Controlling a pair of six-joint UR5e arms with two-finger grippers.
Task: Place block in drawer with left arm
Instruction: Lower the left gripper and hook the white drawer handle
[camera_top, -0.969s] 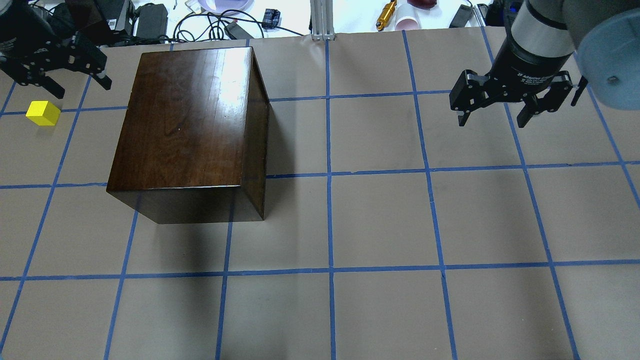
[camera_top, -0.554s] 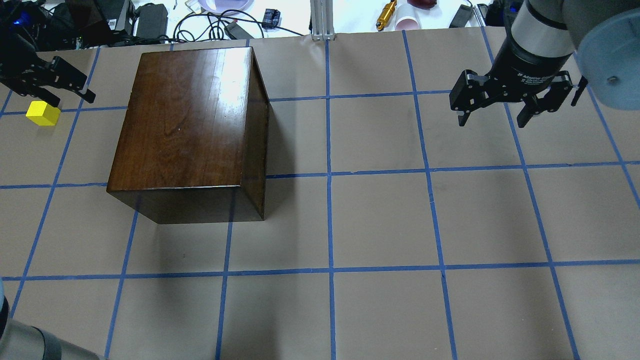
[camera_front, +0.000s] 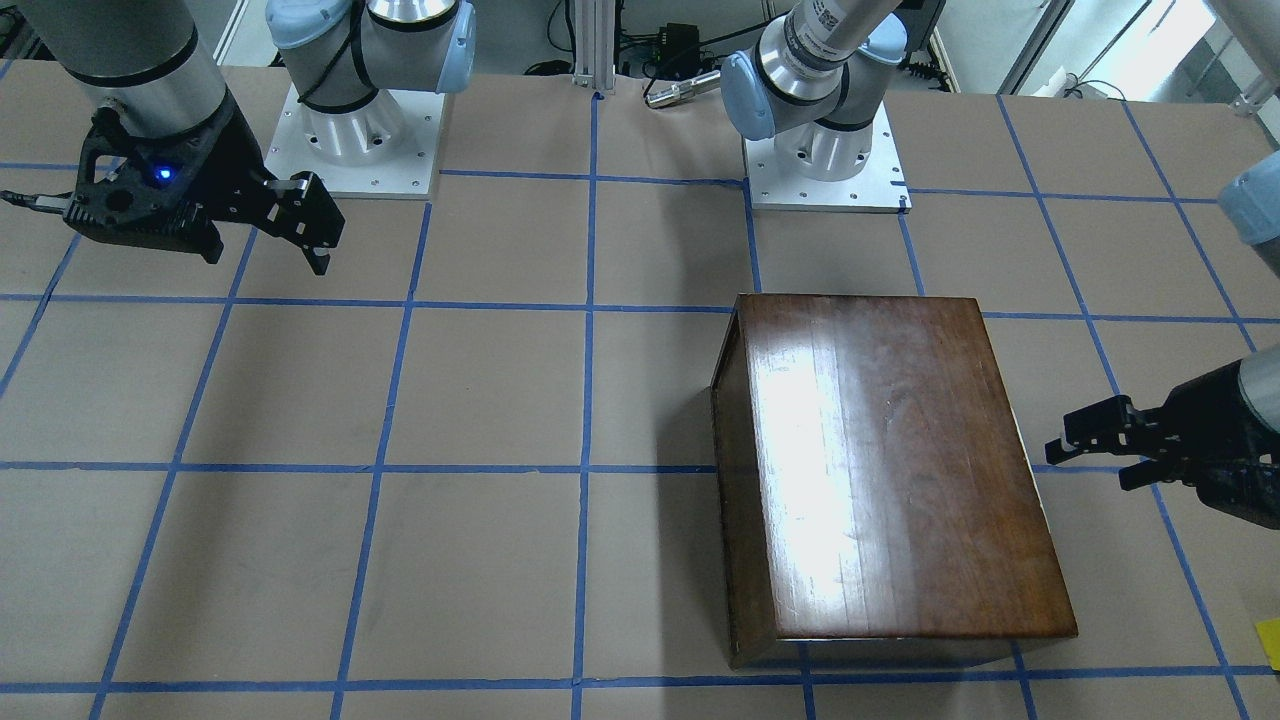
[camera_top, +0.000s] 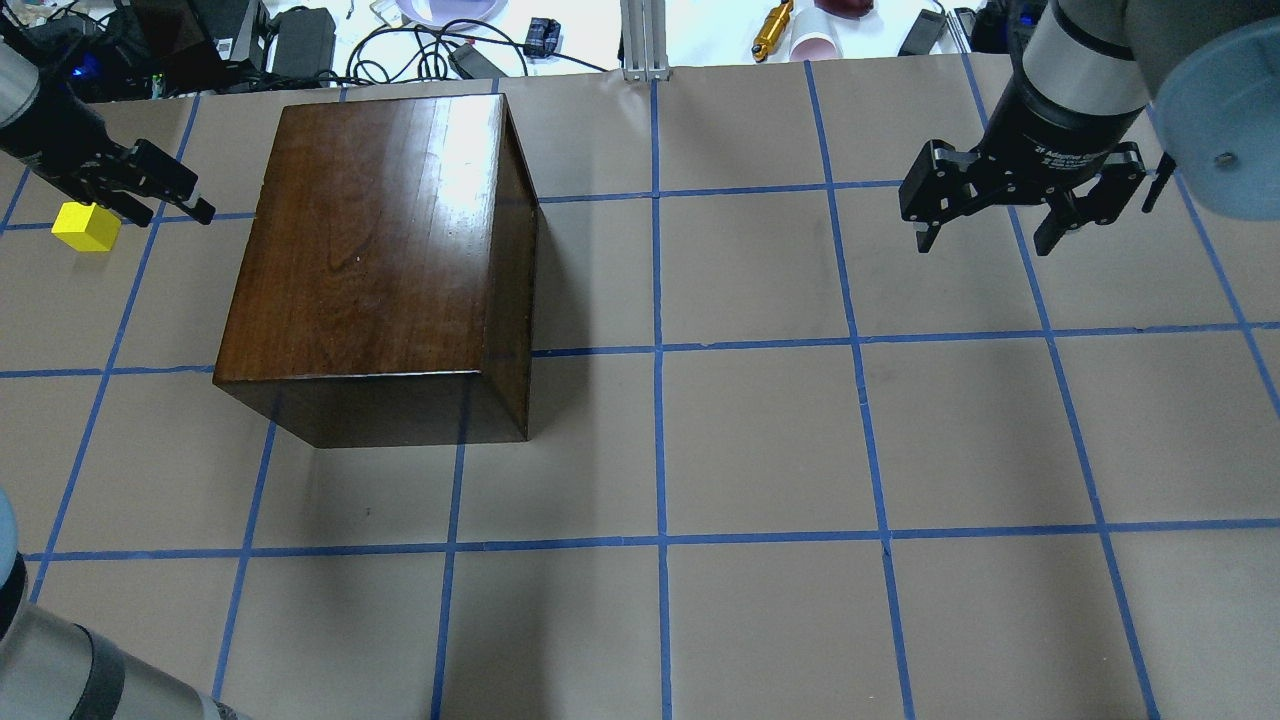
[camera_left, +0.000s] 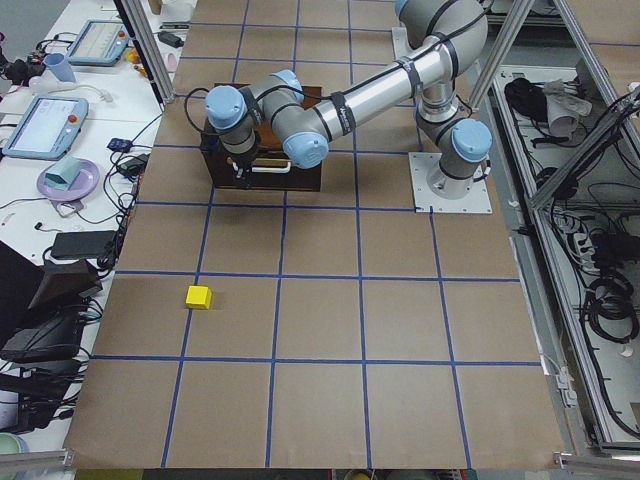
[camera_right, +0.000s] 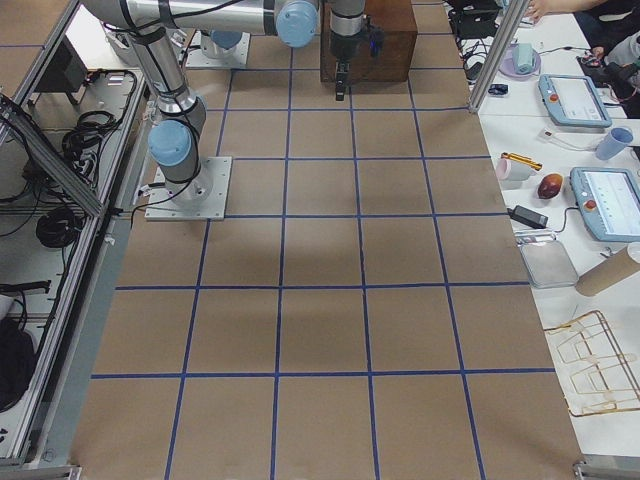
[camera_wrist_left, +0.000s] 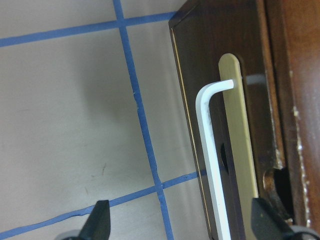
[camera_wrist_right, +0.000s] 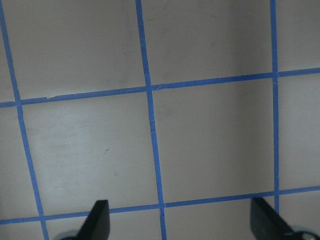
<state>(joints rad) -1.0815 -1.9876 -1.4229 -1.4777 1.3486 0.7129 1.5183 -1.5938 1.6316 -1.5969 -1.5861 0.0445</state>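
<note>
Block, small and yellow, lies on the table to the left of the left gripper; the side view shows the two clearly apart. Its jaws are spread wide and hold nothing. The wrist camera shows the drawer and its metal pull, straight ahead between the fingertips. Overhead, the cabinet top hides both.

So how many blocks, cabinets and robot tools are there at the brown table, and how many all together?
Yellow block: 1
Wooden cabinet: 1
Robot tools: 2, the left tool and the right tool
Total: 4
</note>
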